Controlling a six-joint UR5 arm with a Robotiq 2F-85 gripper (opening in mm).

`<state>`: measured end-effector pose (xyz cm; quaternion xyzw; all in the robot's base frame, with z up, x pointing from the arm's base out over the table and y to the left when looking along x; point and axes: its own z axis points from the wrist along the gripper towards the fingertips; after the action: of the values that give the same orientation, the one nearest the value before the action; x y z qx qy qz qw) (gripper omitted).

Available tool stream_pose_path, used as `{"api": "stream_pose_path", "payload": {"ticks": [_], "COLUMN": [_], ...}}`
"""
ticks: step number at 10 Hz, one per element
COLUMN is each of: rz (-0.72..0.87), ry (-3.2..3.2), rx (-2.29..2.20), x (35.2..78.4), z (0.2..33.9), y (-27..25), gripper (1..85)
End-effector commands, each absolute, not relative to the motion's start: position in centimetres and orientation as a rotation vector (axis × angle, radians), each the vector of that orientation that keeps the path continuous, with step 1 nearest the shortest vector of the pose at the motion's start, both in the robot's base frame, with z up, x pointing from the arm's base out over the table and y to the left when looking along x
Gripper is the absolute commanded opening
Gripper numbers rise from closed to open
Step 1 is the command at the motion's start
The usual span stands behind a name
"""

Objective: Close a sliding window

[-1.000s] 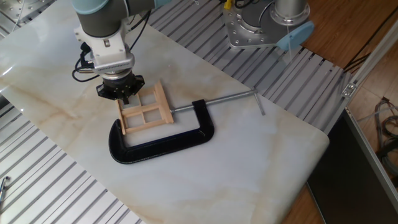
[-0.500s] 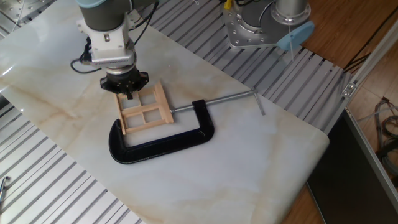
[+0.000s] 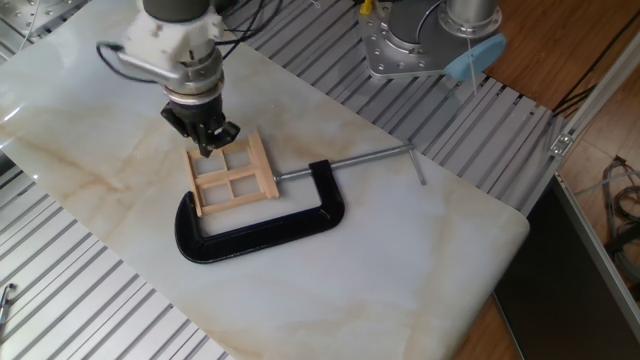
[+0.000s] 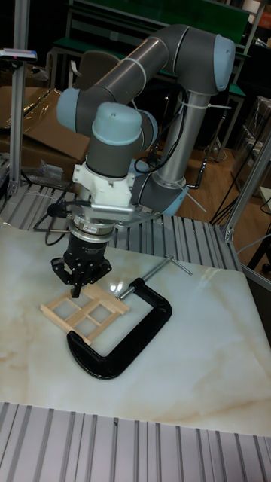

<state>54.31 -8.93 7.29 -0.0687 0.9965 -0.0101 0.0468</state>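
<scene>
The sliding window (image 3: pixel 232 178) is a small pale wooden frame with four panes, lying flat on the marble table. It sits inside the mouth of a big black C-clamp (image 3: pixel 262 226), whose steel screw (image 3: pixel 360 160) meets its right edge. My gripper (image 3: pixel 210 148) points down at the window's far-left end, its fingertips drawn together with nothing between them, well above the wood. In the tall fixed view the gripper (image 4: pixel 77 289) hangs over the far-left corner of the window (image 4: pixel 86 305), with the clamp (image 4: pixel 124 337) in front.
The marble slab (image 3: pixel 400 260) rests on a ribbed aluminium table (image 3: pixel 90 300). My own arm's base (image 3: pixel 425 45) stands at the back right. The slab's right edge drops off near a wooden floor.
The gripper has risen a little, and the wrist has turned and tilted, lifting the fingertips away from the window. Window and clamp have not visibly moved.
</scene>
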Motion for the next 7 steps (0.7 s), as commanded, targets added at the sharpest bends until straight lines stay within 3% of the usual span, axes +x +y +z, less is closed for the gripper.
{"api": "stream_pose_path", "payload": {"ticks": [1, 2, 7], "rz": [0.099, 0.006, 0.049], "ry": [2.99, 2.97, 2.906], "rx": [0.237, 0.295, 0.412], "x": [55.7, 56.4, 57.1], "z": [9.4, 9.2, 11.1], "y": [-8.0, -9.5, -8.7], "gripper": [0.7, 0.7, 0.7]}}
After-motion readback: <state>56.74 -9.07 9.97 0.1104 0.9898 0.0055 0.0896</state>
